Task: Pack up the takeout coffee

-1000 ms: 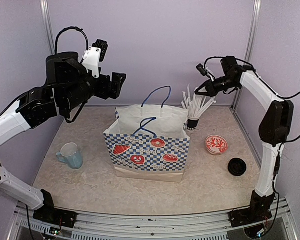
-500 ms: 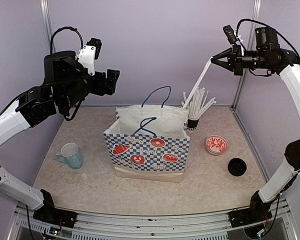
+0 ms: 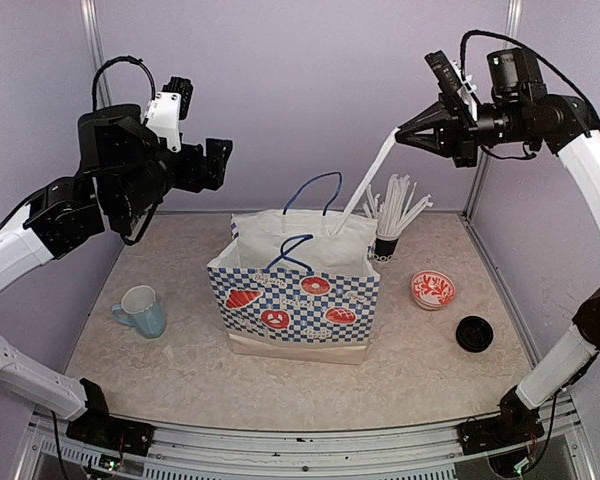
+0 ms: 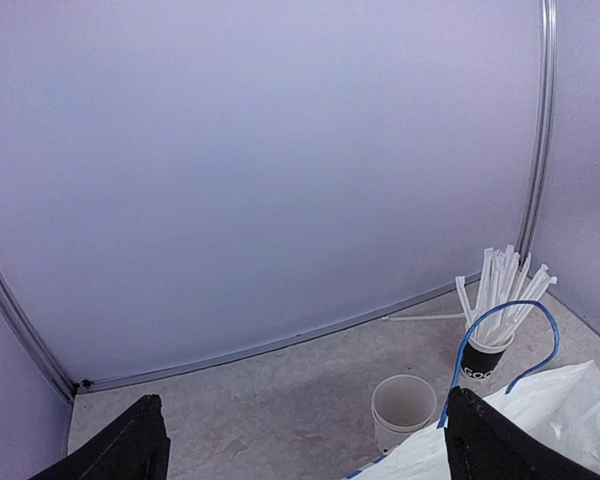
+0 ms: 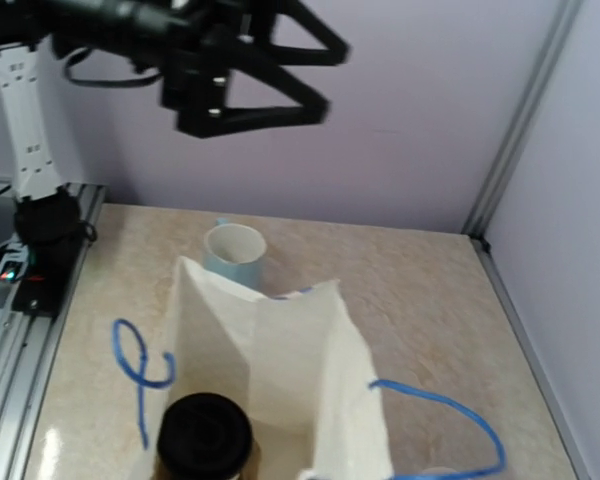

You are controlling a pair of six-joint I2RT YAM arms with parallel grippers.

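Note:
One takeout coffee, a cup with a black lid (image 5: pixel 204 437), stands inside the white bag (image 5: pixel 280 370), seen from above in the right wrist view. A second white cup (image 4: pixel 403 405), lidless, stands on the table behind the bag (image 4: pixel 550 420). My right gripper (image 3: pixel 405 133) is high at the upper right, shut on a white straw (image 3: pixel 370 178) that slants down to the bag's (image 3: pixel 300 290) opening. My left gripper (image 3: pixel 215 165) hangs high at the upper left, open and empty, its fingers (image 4: pixel 130 445) wide apart.
A black-banded cup of white straws (image 3: pixel 388 245) stands behind the bag's right corner. A light-blue mug (image 3: pixel 143 310) sits left of the bag. A red patterned bowl (image 3: pixel 433 290) and a loose black lid (image 3: pixel 474 333) lie at the right.
My right gripper rose, pulled one straw out of the straw cup and swung left, so the straw's lower end now hangs over the bag. The left arm drew back slightly leftward.

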